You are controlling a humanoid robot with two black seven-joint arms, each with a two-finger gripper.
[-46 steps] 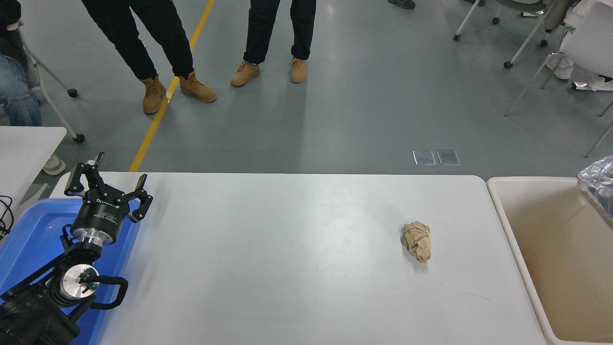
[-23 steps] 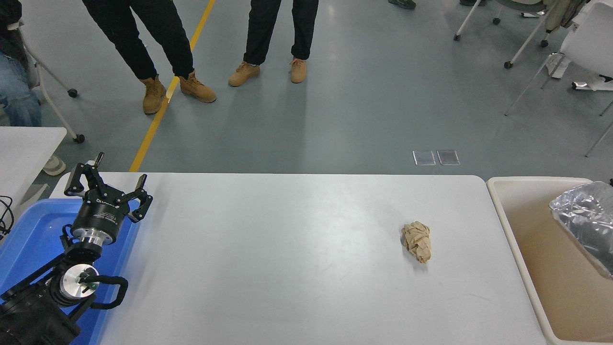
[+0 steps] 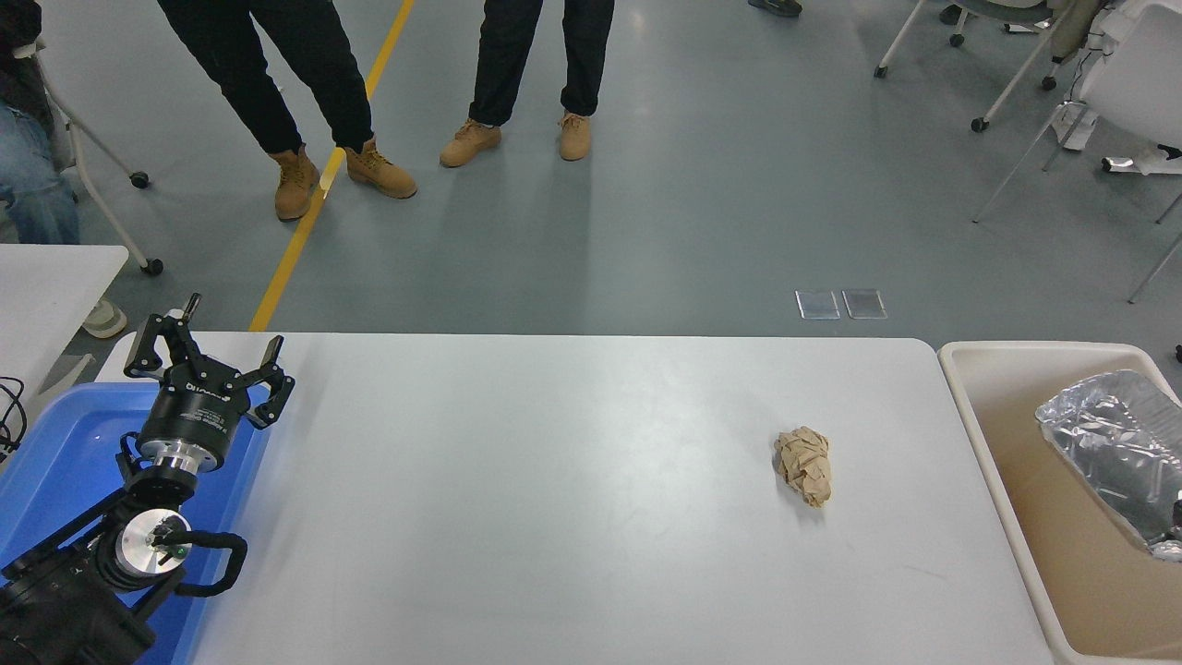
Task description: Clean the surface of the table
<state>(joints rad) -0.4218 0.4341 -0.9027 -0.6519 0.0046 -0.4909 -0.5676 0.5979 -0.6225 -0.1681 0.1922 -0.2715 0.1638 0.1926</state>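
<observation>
Brown paper wad (image 3: 803, 465) is lying on the counter (image 3: 554, 517), far right of the open left pincer (image 3: 205, 364), awaiting binning next.

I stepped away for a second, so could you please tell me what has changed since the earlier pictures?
The crinkled silver foil tray has come in from the right edge, leftward and lower over the beige plastic bin. What holds it is hidden. The crumpled brown paper ball on the white table surface and the parked, open left gripper stayed put.
</observation>
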